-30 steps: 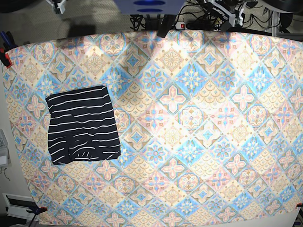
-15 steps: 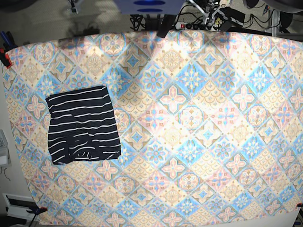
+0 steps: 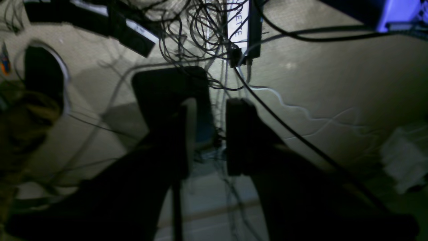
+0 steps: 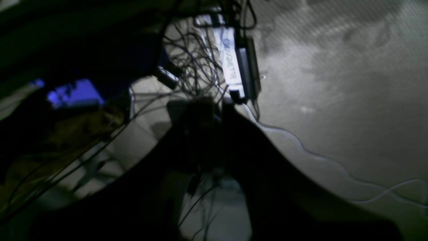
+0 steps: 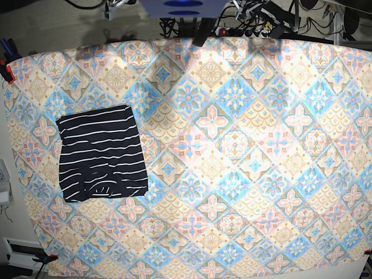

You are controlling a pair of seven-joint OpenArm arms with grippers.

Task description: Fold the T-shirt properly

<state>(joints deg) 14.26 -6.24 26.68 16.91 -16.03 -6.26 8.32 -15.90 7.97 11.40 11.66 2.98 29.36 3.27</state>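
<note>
The T-shirt [image 5: 103, 153], dark navy with thin white stripes, lies folded into a flat rectangle on the left part of the tablecloth [image 5: 232, 145]. Neither gripper is near it; both arms are pulled back beyond the table's far edge. In the left wrist view my left gripper [image 3: 209, 134] hangs over the floor and cables, its fingers [image 3: 240, 134] apart with nothing between them. In the dark right wrist view my right gripper [image 4: 218, 113] shows its fingers [image 4: 197, 113] drawn together, holding nothing, above a power strip.
The pastel tile-patterned cloth covers the whole table. Red clamps [image 5: 6, 71] pin its left corners. A tangle of cables and a power strip [image 5: 232, 30] lie on the floor behind the far edge, below the robot base [image 5: 183, 7].
Arm parts along the top edge have shifted inward toward the robot base. The T-shirt has not moved.
</note>
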